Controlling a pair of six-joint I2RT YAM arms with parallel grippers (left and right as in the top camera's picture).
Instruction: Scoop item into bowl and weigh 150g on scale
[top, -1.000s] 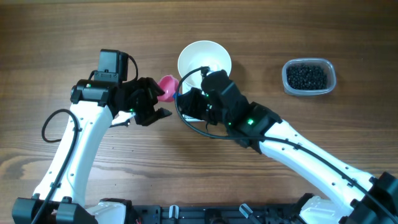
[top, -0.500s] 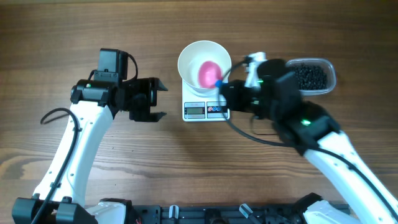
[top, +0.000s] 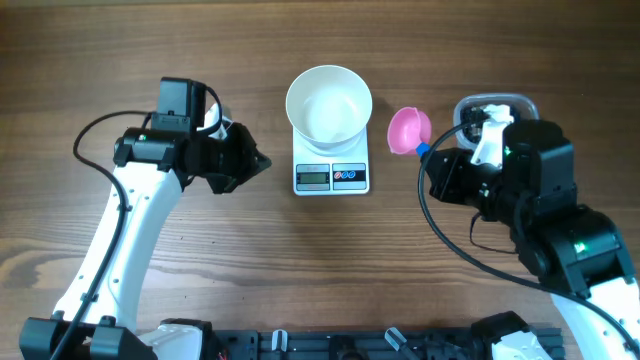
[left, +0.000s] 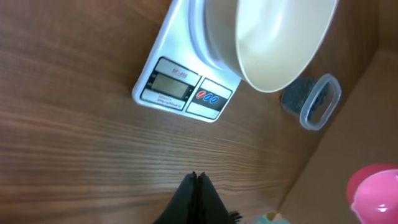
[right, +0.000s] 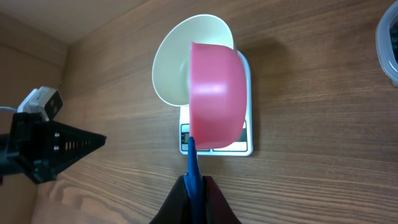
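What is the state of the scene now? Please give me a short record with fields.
bowl: white, empty, standing on the scale
scale: on the table, display not readable
item: dark pieces in the clear container
scoop: pink, no pieces seen in it, between bowl and container
right gripper: jaws shut on the scoop's blue handle
left gripper: jaws shut, holding nothing, left of the scale
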